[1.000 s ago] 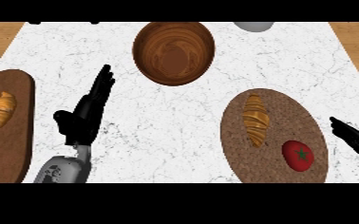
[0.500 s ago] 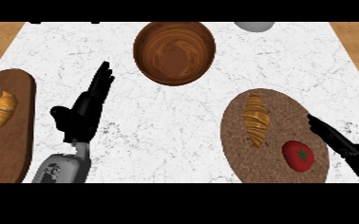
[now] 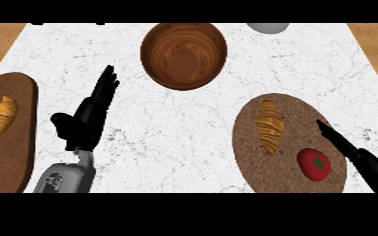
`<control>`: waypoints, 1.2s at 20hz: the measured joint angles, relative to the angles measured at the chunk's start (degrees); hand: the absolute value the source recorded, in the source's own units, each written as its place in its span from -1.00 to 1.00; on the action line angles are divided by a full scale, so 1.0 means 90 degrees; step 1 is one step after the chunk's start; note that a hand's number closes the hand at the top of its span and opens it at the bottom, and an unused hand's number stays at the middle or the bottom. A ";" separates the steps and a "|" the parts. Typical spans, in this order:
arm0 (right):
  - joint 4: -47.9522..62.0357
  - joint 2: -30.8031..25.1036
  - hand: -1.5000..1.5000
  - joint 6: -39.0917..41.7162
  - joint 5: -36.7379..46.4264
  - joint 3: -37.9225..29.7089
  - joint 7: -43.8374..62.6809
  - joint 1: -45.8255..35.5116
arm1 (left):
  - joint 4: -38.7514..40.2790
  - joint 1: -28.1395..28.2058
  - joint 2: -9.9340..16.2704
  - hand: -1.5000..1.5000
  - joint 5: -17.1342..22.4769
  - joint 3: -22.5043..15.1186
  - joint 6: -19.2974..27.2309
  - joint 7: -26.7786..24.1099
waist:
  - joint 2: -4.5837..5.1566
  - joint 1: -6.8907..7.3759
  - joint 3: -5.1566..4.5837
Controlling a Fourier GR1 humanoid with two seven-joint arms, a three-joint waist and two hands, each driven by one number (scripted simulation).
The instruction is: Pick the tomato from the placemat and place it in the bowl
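Right hand (image 3: pixel 347 147) comes in from the lower right edge, fingers straight and holding nothing, its tip just beside the tomato (image 3: pixel 314 164). That tomato sits at the near right of the placemat (image 3: pixel 255 167), with a croissant (image 3: pixel 269 126) close on its left. To grasp well, I would bring the fingers down over the tomato and curl round it, clear of the croissant. The bowl (image 3: pixel 184 55) waits well apart, up the counter. Left hand (image 3: pixel 88 117) rests open at left.
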 measured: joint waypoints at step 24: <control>0.0127 0.1518 1.00 -0.0880 0.2252 0.2399 -0.0218 -0.0774 | 0.0055 -0.0049 -0.0285 0.00 -0.0265 -0.0006 -0.0182 -0.0007 | -0.0001 0.0193 -0.0044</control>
